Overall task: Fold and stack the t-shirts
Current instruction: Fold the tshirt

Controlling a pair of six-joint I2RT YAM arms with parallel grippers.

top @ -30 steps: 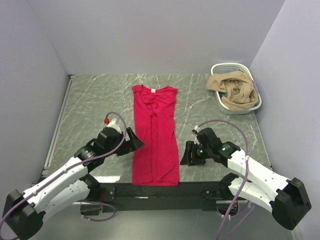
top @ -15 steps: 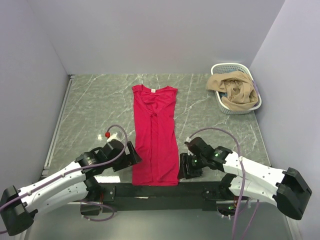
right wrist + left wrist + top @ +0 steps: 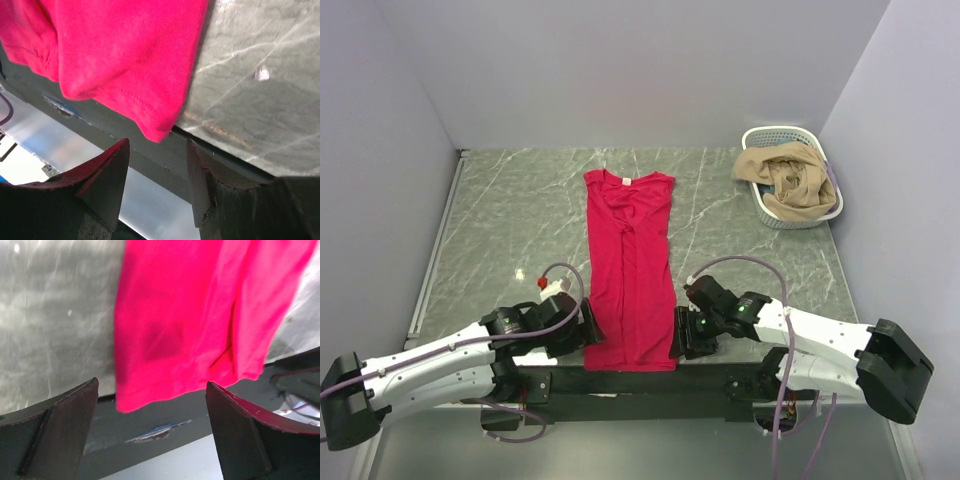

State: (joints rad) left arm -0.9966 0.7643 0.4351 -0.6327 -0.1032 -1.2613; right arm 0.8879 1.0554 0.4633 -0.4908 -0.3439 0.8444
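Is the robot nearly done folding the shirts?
Not nearly. Done: the red shirt lies folded into a long narrow strip, its hem at the table's near edge. In hand: the left pincer and right pincer, both open, sit at the hem's corners, gripping nothing yet. Left: folding it shorter, then the tan clothes in the basket.

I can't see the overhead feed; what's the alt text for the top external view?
A crimson-red t-shirt lies folded into a narrow strip down the grey marbled table, collar at the far end. The left gripper and right gripper flank its near hem, fingers open. A white lattice basket holding tan cloth sits far right.
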